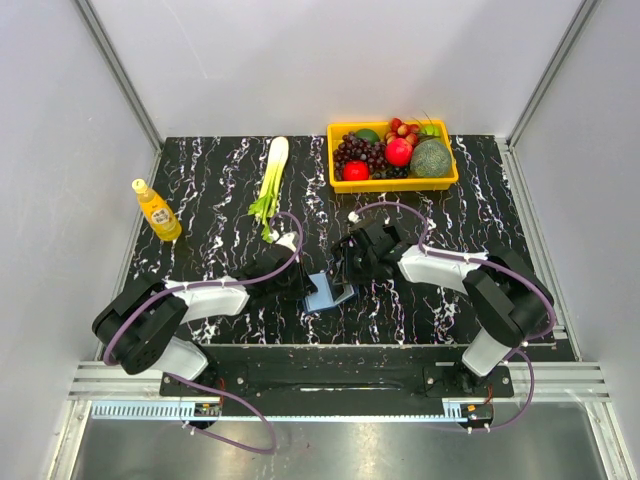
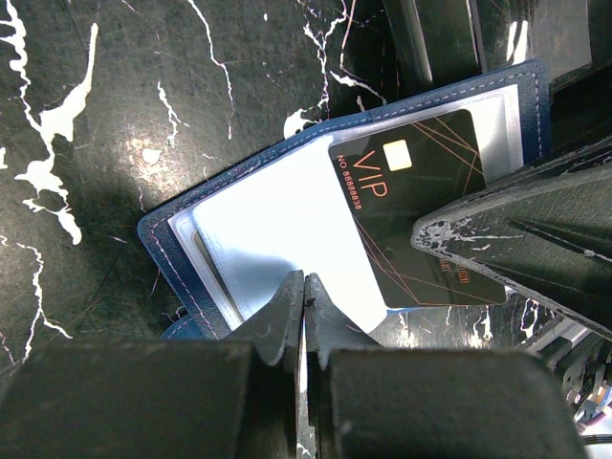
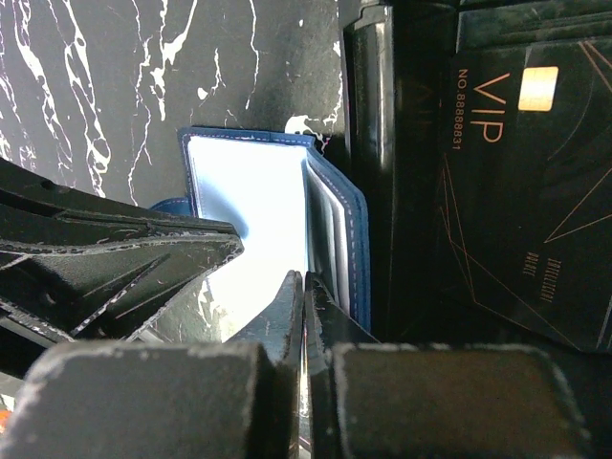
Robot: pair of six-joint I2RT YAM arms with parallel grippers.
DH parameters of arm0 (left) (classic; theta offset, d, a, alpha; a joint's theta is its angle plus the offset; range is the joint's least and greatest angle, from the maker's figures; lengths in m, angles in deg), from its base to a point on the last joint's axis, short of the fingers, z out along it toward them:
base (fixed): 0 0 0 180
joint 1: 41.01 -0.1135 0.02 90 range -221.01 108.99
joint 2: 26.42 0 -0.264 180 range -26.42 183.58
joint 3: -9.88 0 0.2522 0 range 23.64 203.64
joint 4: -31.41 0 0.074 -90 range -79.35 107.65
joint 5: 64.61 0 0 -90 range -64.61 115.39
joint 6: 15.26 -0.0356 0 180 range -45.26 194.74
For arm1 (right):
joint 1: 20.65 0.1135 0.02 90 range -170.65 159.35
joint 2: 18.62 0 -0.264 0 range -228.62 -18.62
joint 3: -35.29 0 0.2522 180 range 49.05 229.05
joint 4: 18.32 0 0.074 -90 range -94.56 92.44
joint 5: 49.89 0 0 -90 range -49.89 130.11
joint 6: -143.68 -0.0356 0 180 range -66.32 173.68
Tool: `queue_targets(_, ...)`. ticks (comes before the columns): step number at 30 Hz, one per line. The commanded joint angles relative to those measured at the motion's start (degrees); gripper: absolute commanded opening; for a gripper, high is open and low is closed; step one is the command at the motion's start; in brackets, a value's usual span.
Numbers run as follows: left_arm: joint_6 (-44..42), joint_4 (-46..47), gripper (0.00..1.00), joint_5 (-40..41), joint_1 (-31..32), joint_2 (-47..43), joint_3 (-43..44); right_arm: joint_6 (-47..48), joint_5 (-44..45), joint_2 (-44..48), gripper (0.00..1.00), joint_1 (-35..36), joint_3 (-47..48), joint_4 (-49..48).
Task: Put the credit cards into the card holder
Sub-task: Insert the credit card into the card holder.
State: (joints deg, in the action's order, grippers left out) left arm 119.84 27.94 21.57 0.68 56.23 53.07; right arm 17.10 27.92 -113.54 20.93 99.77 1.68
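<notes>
Find card holder [image 1: 328, 293] open on desk [image 1: 220, 170] at front centre, between left claw [image 2: 304, 292] and right claw [image 3: 304, 287]. Note one card [image 2: 411, 206] lying on its open inside, partly under right claw. Locate tray [image 3: 368, 191] just right of card holder, second card [image 3: 535, 191] in it. Find bottle [image 1: 157, 210] at left, leek [image 1: 270, 175] behind centre, fruit basket [image 1: 392, 182] at back right.

I see pale grey links, black joints and purple cables [image 1: 388, 204] on both arms [image 1: 215, 298]. The left gripper [image 2: 304, 302] and right gripper [image 3: 304, 291] are matte black.
</notes>
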Motion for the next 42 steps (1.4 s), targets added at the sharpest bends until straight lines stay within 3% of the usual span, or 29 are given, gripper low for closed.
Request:
queue_targets(1, -0.45, -3.96, 0.00, 2.85, 0.06, 0.05, -0.78, -1.74, -1.00, -0.27, 0.00, -0.63, -1.49, -0.88)
queue_targets(15, -0.45, -4.57, 0.00, 3.29, 0.06, -1.00, -0.78, -6.58, 1.99, -0.97, 0.00, -0.45, -7.56, -9.66)
queue_targets(23, -0.54, -5.62, 0.00, 3.55, 0.14, -1.35, -1.04, -5.35, -1.00, -2.99, 0.00, -0.27, -8.62, -14.15)
queue_targets(37, 0.07, -7.21, 0.00, 6.80, 0.06, -0.56, -0.69, 0.45, -6.71, -1.06, 0.00, 0.52, -9.24, -9.94)
queue_targets(42, 0.16, -7.91, 0.00, 7.50, -0.03, -0.65, -0.51, 1.42, -4.34, 0.86, 0.00, 0.61, -8.01, -4.42)
